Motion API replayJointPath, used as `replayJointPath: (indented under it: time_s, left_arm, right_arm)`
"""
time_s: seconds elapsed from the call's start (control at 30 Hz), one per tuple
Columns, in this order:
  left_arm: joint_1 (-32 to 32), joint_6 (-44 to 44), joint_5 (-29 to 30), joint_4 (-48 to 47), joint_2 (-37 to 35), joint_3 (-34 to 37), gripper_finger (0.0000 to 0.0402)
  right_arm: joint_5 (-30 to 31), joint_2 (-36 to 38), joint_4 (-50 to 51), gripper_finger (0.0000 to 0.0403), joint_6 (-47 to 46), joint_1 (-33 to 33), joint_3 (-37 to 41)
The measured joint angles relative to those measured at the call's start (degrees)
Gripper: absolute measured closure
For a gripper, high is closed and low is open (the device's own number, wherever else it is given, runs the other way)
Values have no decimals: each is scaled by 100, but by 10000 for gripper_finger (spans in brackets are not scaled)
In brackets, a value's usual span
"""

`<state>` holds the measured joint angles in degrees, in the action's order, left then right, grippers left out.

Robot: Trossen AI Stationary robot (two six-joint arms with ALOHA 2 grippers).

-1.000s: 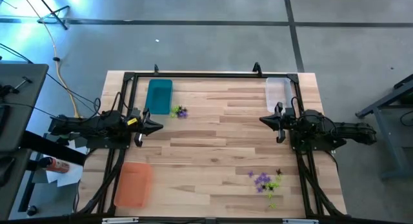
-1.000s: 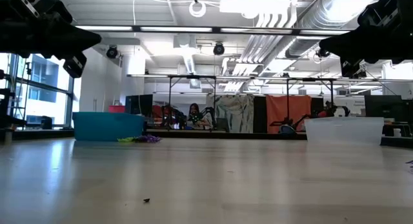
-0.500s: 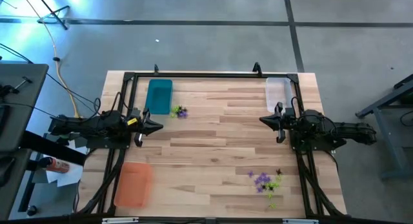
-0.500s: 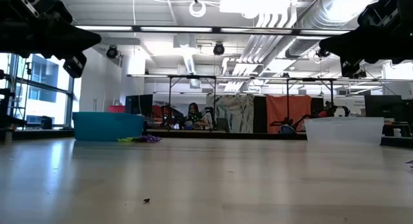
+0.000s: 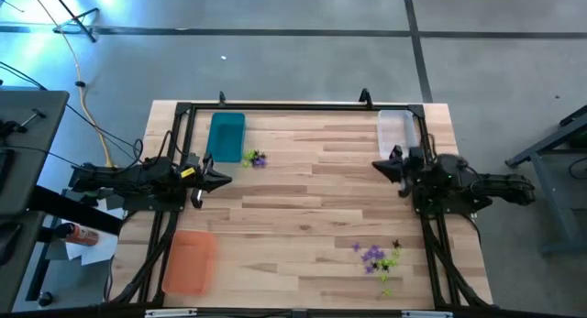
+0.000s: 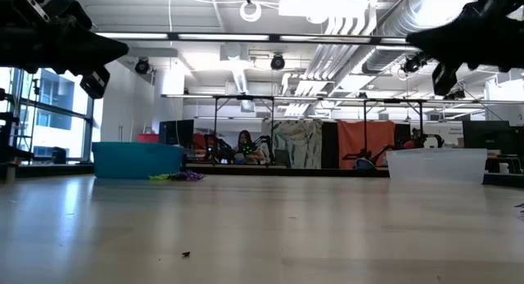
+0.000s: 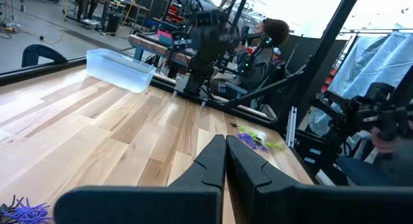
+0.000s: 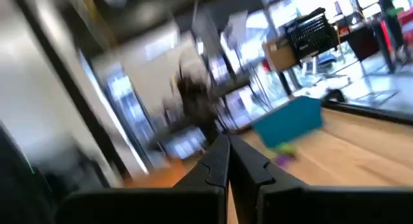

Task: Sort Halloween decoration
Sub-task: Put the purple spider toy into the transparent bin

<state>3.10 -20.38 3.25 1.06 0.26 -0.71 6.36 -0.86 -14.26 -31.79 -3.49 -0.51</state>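
The Halloween decoration lies in two heaps on the wooden table. A small purple and green heap sits beside the teal tray. A larger purple, green and dark heap lies near the right near corner. One tiny dark piece lies alone on the boards. My left gripper hovers shut at the table's left side, short of the small heap. My right gripper hovers shut at the right side, beside the clear tray, far from the large heap.
A teal tray stands at the far left, a clear tray at the far right and an orange tray at the near left. A black frame borders the table. People sit at desks in the room beyond.
My right gripper has shifted slightly upward, and its wrist view is smeared by the motion. The decorations and trays lie as before.
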Motion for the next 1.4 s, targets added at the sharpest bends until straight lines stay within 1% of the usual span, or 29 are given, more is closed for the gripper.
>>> replayJointPath:
  time_s: [0.07,0.13,0.23,0.33,0.4,0.43,0.53,0.63,0.77,0.87,0.97,1.07,1.13,1.23,1.4]
  left_arm:
    - [1,1,-1,0,-1,0,401]
    - [1,0,-1,0,1,0,402]
    - [1,2,0,2,1,0,402]
    - [1,0,-1,1,-1,0,402]
    - [1,0,-1,0,-1,0,401]
    - [0,1,-1,1,1,0,402]
    - [1,0,-1,0,0,0,402]
    - [1,0,-1,0,0,0,401]
    - [1,2,-1,0,-1,0,401]
    - [0,1,0,2,-1,0,402]
    - [-1,2,-1,2,-1,0,401]
    - [0,0,-1,2,0,0,402]
    - [1,0,-1,2,1,0,402]
    - [1,0,-1,2,1,0,401]
    - [1,0,-1,2,0,0,402]
  right_arm:
    - [365,0,-400,402,-757,0,-1]
    - [457,-66,-912,402,-1167,-3,-2]
    - [247,-353,-1901,402,-1348,24,-21]
    - [189,-846,-2168,402,-1268,101,-361]
    - [191,-1281,-1719,401,-1304,178,-794]
    - [184,-1525,-1247,399,-1376,225,-1041]
    - [42,-2472,644,383,-1773,448,-1962]
    - [-563,-3623,2268,357,-2180,774,-2826]
    - [-1566,-5113,3755,323,-2564,1399,-3746]
    - [-1948,-6083,4370,308,-3029,1962,-4313]
    - [-1988,-6935,4891,299,-3581,2488,-4767]
    - [-2066,-7641,4994,297,-4311,2836,-5096]
    - [-2270,-8064,4992,297,-4583,2967,-5292]
    - [-2525,-8601,5011,297,-4623,3043,-5560]
    - [-2278,-9310,5384,297,-4580,3088,-5849]
